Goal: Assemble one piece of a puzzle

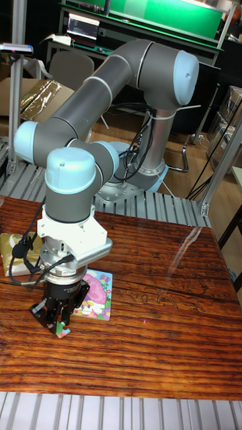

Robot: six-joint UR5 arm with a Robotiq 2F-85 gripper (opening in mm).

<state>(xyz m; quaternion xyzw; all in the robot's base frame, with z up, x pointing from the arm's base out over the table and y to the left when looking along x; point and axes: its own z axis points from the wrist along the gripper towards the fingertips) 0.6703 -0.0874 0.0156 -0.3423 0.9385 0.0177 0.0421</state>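
A colourful puzzle board (97, 295) with a pink picture lies flat on the wooden table (154, 336), left of centre. My gripper (59, 327) points straight down just left of the board's near-left corner, close to the table top. Its dark fingers (52, 316) are closed around a small multicoloured puzzle piece (62, 330), of which only a green and pink sliver peeks out at the tips. The gripper body hides the board's left edge.
A yellowish flat object (12, 254) lies at the table's left edge, behind the gripper and its cable. The arm's base (134, 185) is mounted beyond the table's far edge. A faint scratched outline (168, 295) marks the wood right of the board.
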